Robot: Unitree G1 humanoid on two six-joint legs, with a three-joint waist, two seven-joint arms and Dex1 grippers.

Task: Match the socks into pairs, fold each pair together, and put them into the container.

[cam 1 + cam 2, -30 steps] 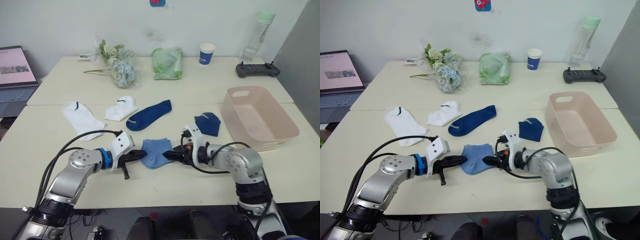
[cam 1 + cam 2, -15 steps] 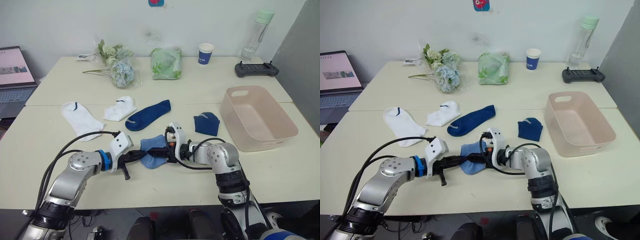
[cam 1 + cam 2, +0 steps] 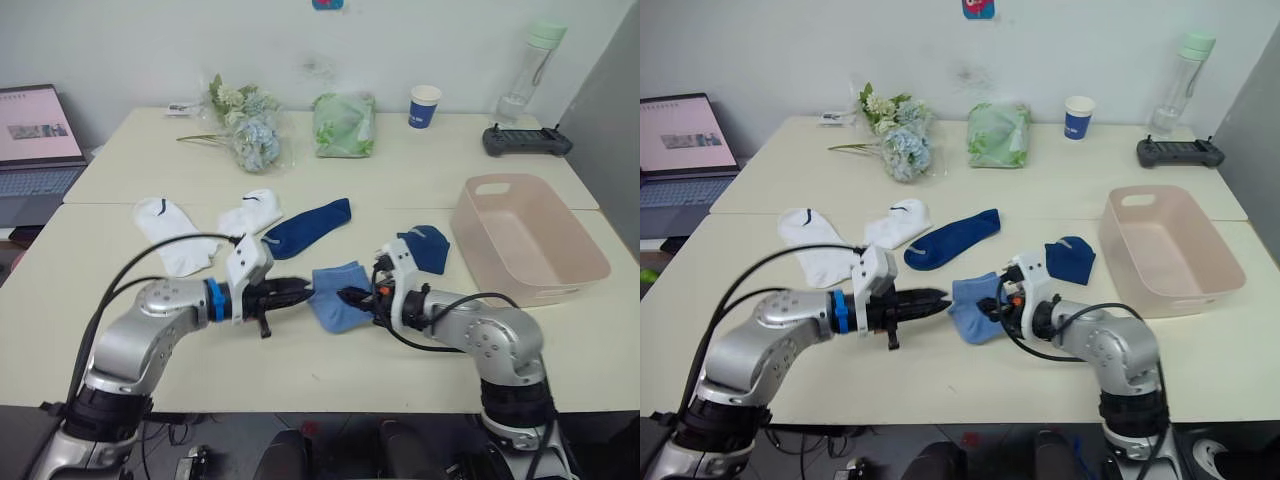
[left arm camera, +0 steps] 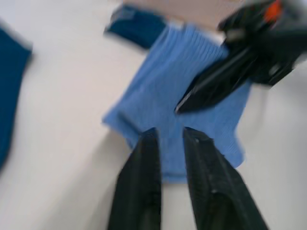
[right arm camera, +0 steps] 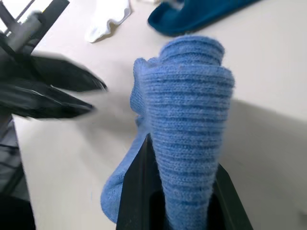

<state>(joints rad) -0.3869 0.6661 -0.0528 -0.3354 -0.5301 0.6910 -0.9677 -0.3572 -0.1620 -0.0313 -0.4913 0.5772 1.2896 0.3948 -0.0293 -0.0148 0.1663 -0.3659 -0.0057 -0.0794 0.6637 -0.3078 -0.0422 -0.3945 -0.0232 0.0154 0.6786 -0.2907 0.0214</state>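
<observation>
Table (image 3: pixel 420 190) carries everything; container (image 3: pixel 530 240) sits empty at robot's right, well apart from the work; light blue pair (image 3: pixel 338 293) lies near the front edge betw. both arms; right gripper (image 3: pixel 358 297) is clamped on its bunched edge, knit bulging over the fingers; left gripper (image 3: pixel 300 289) points at the opposite edge w/ fingers narrow, nearly together, holding nothing. Knit looks soft, light, floppy; prob. best pinched through both layers at the fold.
</observation>
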